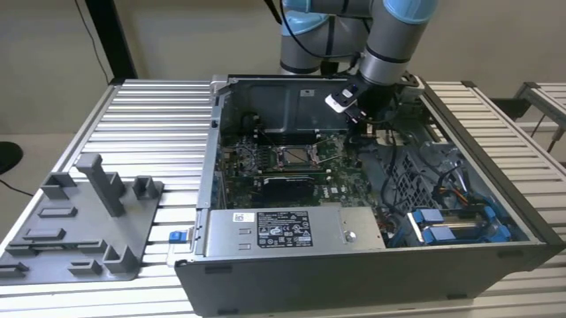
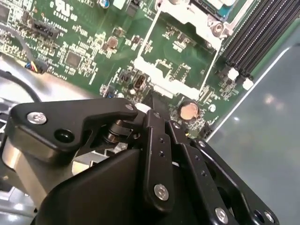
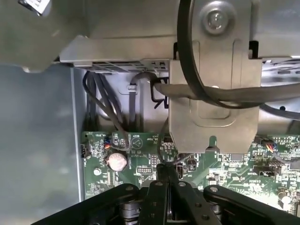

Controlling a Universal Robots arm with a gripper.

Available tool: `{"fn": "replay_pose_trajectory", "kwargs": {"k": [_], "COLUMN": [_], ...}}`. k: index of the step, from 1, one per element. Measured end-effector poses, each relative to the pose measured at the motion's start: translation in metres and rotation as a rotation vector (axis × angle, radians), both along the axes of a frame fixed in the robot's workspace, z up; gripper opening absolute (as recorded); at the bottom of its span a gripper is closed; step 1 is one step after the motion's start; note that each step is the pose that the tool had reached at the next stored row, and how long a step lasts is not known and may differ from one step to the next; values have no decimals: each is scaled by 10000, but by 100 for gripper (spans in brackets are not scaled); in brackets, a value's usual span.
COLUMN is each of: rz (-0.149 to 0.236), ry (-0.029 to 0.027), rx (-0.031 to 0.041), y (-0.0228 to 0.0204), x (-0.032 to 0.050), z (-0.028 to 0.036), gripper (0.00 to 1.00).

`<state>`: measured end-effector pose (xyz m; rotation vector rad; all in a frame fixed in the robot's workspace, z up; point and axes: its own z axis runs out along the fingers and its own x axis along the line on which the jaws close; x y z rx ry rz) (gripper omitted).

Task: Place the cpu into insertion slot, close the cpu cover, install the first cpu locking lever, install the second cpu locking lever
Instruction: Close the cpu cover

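Over the green board (image 2: 84,37) inside one grey metal case (image 1: 354,271), my hand (image 2: 151,101) hangs, its two black fingers pinched together, near the single square silver-rimmed insertion slot (image 1: 293,156).

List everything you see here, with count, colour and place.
computer case: one, grey, open on the slatted table
circuit board: one, green, inside the case
insertion slot: one, silver-rimmed, middle of the board
metal box: one, grey, white-labelled, inside the case
drive bay: one, blue fittings, case, exterior view's right
fixture tray: one, grey, table, exterior view's left
coin cell: one, silvery, on the board
arm: one, grey and blue, reaching into the case
gripper: one, black, shut, over the board
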<state>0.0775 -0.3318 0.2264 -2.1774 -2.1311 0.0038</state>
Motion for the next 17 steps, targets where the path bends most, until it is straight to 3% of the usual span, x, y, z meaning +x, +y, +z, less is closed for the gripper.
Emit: {"fn": "replay_pose_trajectory", "kwargs": {"k": [2, 4, 5, 9, 10, 13, 17], "rz": [-1, 0, 0, 0, 0, -5, -6], "ry": [159, 430, 530, 789, 883, 1237, 1567], "rx": [0, 3, -2, 0, 1, 2, 1], "y": [-1, -1, -1, -1, -3, -11, -23], "x": [16, 42, 54, 78, 81, 81, 81], "z": [-9, -7, 3, 70, 76, 79, 93], "gripper": [0, 0, 0, 0, 0, 0, 0]}}
